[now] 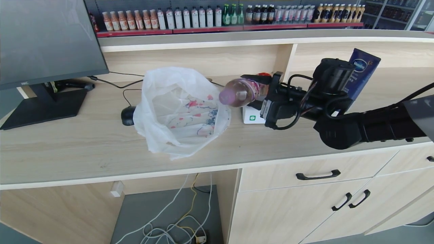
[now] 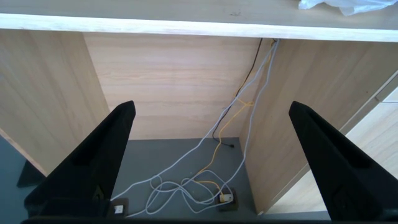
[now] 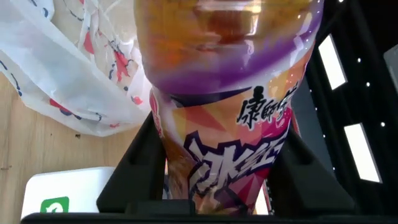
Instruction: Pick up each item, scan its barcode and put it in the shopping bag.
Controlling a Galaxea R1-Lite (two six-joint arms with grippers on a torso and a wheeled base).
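The left jaws stand wide apart and hold nothing, below the edge of the pale wood-grain tabletop (image 1: 84, 145), facing white and yellow cables (image 2: 205, 186) on the grey floor of the kneehole. On the tabletop, a black flat monitor on a black stand (image 1: 47, 40) sits at the far left. A black computer mouse (image 1: 128, 115) lies at 9 o'clock from the white translucent plastic shopping bag (image 1: 179, 112), touching its side. The bag stands open with its mouth up.

At 3 o'clock from the bag, a plastic drink bottle with a pink and purple label (image 1: 239, 92) hangs sideways in the air. Its purple-pink cap points toward the bag's rim and its base toward 3 o'clock. The right jaws are clenched on its body (image 3: 224, 124). A small white box with a green mark (image 1: 252, 117) lies on the tabletop just under the bottle. A tall dark blue carton (image 1: 362, 71) stands upright at 2 o'clock, behind the arm.
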